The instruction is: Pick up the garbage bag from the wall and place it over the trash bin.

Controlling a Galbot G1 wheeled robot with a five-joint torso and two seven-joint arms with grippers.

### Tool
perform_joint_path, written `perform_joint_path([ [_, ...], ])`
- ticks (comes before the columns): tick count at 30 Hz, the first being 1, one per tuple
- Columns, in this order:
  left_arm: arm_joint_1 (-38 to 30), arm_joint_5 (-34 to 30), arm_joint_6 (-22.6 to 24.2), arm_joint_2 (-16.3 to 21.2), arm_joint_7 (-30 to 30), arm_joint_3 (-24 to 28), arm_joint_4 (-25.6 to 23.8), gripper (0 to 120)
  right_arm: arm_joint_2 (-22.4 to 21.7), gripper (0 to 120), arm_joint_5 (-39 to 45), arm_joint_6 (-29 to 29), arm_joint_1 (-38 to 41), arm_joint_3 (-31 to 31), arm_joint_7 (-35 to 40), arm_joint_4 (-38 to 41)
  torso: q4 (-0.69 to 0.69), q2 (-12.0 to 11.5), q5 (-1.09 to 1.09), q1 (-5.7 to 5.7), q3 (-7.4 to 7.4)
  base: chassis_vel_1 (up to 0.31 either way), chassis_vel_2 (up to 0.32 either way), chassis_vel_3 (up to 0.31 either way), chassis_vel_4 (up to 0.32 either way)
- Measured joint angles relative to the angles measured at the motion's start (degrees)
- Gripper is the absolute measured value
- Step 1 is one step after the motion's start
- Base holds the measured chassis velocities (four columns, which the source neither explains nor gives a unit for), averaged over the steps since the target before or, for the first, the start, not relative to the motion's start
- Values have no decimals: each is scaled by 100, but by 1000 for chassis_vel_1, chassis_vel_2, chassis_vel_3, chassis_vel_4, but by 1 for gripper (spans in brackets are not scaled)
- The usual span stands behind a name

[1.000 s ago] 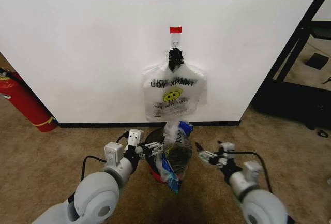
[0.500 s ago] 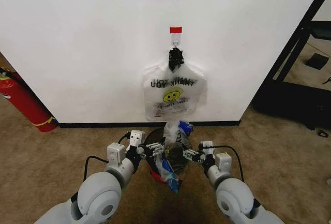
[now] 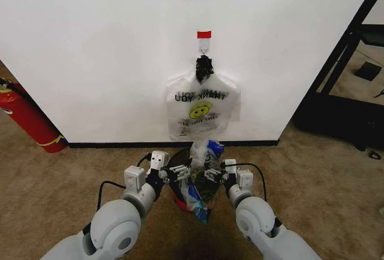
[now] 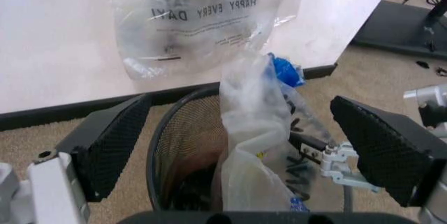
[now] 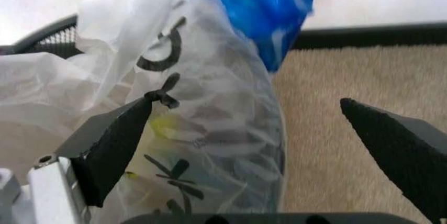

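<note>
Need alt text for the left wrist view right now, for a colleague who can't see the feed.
The open left gripper straddles the garbage bag draped over the trash bin. The smiley bag hangs on the wall behind.

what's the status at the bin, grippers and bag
Left gripper open at black mesh trash bin. Right gripper open beside see-through garbage bag with blue patches, draped over bin rim. Smiley bag hangs behind.

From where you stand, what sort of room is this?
Probably an office or lab corner: brown carpet, a plain white wall with a black baseboard, a red fire extinguisher and a black mesh trash bin.
</note>
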Motion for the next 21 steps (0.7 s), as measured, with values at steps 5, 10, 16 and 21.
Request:
perform_joint_path([
  [5, 7, 50, -34, 1, 15, 32, 12, 100, 90, 100, 153, -161, 22, -36, 130, -62, 0, 0, 0, 0, 0, 0, 0, 0, 0],
  [10, 50, 68, -64, 7, 16, 7, 12, 100, 105, 100, 146, -166, 49, -42, 155, -119, 1, 0, 0, 0, 0, 0, 0, 0, 0],
  [16, 49, 79, -73, -4, 8, 11, 16, 100, 92, 100, 148, -157, 47, -57, 154, -109, 0, 0, 0, 0, 0, 0, 0, 0, 0],
  [21, 26, 96, -75, -24, 1, 60, 29, 100, 119, 87, 243, -157, 48, -87, 174, -119, 0, 0, 1, 0, 0, 0, 0, 0, 0],
])
